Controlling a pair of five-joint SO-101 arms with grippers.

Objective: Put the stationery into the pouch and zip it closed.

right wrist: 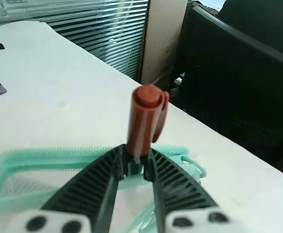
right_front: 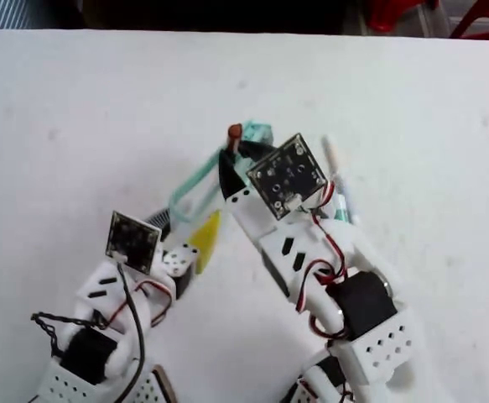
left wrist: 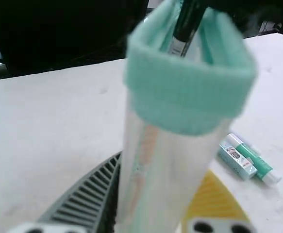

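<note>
The pouch (left wrist: 153, 160), clear with a mint-green rim (left wrist: 190, 97), stands upright between the grey and yellow fingers of my left gripper (left wrist: 151, 199), which is shut on it. In the high view the pouch (right_front: 189, 191) sits mid-table with its open mouth (right_front: 259, 134) facing away from the arms. My right gripper (right wrist: 135, 162) is shut on a brown-capped pen (right wrist: 146, 119), held upright over the pouch's rim (right wrist: 58, 158). The pen's dark lower end (left wrist: 185, 24) dips into the pouch's mouth. In the high view, the right gripper (right_front: 230, 170) holds the pen (right_front: 234, 134) at the mouth.
A small boxed eraser (left wrist: 236, 161) and a green-and-white glue stick (left wrist: 258, 165) lie on the white table beside the pouch. The high view shows stationery (right_front: 335, 159) just right of the right arm's camera. A dark chair (right wrist: 243, 82) stands beyond the table's far edge.
</note>
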